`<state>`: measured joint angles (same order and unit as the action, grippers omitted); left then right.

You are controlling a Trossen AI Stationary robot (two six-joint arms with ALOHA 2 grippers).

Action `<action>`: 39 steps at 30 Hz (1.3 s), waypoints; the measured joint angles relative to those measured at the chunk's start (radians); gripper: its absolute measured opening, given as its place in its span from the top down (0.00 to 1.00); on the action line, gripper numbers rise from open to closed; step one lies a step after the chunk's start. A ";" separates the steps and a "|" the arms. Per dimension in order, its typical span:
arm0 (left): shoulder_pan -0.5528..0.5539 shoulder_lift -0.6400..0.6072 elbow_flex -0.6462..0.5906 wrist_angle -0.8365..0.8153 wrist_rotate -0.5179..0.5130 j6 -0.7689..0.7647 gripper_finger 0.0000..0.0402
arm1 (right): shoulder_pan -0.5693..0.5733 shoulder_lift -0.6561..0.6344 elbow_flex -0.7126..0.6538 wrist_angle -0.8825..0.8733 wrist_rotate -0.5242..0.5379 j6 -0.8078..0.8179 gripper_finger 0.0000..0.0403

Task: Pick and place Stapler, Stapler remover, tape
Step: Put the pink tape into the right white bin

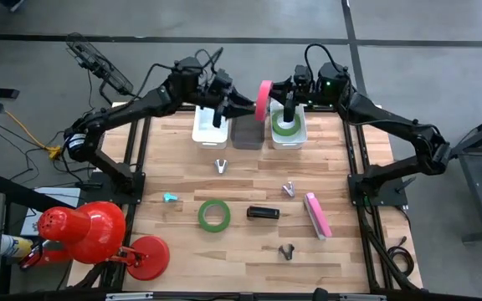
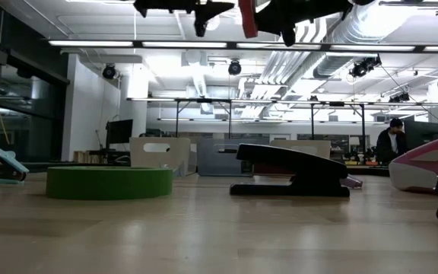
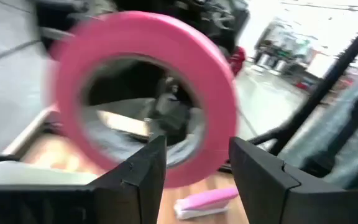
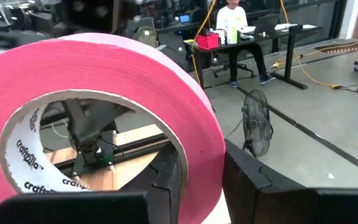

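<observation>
From above, the left end effector [image 1: 239,104] and right end effector [image 1: 276,99] meet over the bins at the bench's [image 1: 249,259] far edge, the pink tape [image 1: 264,100] upright between them, a green tape [image 1: 286,125] in the right bin, and another green tape [image 1: 213,215] beside the stapler [image 1: 263,212]. The left wrist view shows the pink tape [image 3: 148,93] just beyond parted fingers [image 3: 135,180], with no grip visible. In the right wrist view, the fingers [image 4: 241,180] clamp the roll's [image 4: 98,112] rim.

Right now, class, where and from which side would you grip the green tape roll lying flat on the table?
Pinch one wall of the green tape roll, with one jaw inside the open centre, coming straight down: it lies flat, hole upward.
</observation>
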<state>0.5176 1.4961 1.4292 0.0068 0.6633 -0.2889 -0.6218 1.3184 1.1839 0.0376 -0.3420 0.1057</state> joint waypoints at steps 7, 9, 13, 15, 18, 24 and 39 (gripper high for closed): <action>0.060 -0.068 0.001 -0.160 -0.066 0.063 0.57 | -0.059 -0.020 0.000 -0.116 0.046 -0.001 0.81; 0.076 -0.092 0.001 -0.220 -0.096 0.091 0.57 | -0.077 -0.017 0.000 -0.167 0.064 -0.001 0.81; 0.086 -0.147 0.001 -0.303 -0.152 0.140 0.57 | -0.105 -0.010 0.000 -0.260 0.138 -0.015 0.81; 0.085 -0.169 0.001 -0.343 -0.185 0.163 0.57 | -0.123 -0.010 0.000 -0.296 0.176 -0.018 0.81; 0.084 -0.204 0.000 -0.380 -0.224 0.181 0.57 | -0.159 -0.010 0.000 -0.340 0.207 -0.020 0.81; 0.085 -0.229 0.000 -0.411 -0.241 0.184 0.57 | -0.206 0.008 0.017 -0.402 0.267 -0.034 0.81; 0.085 -0.230 0.000 -0.454 -0.281 0.199 0.57 | -0.293 0.457 0.429 -1.021 0.310 -0.085 0.81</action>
<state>0.6022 1.2659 1.4296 -0.4469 0.3820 -0.0902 -0.9152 1.7751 1.6127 -0.9835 -0.0323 0.0209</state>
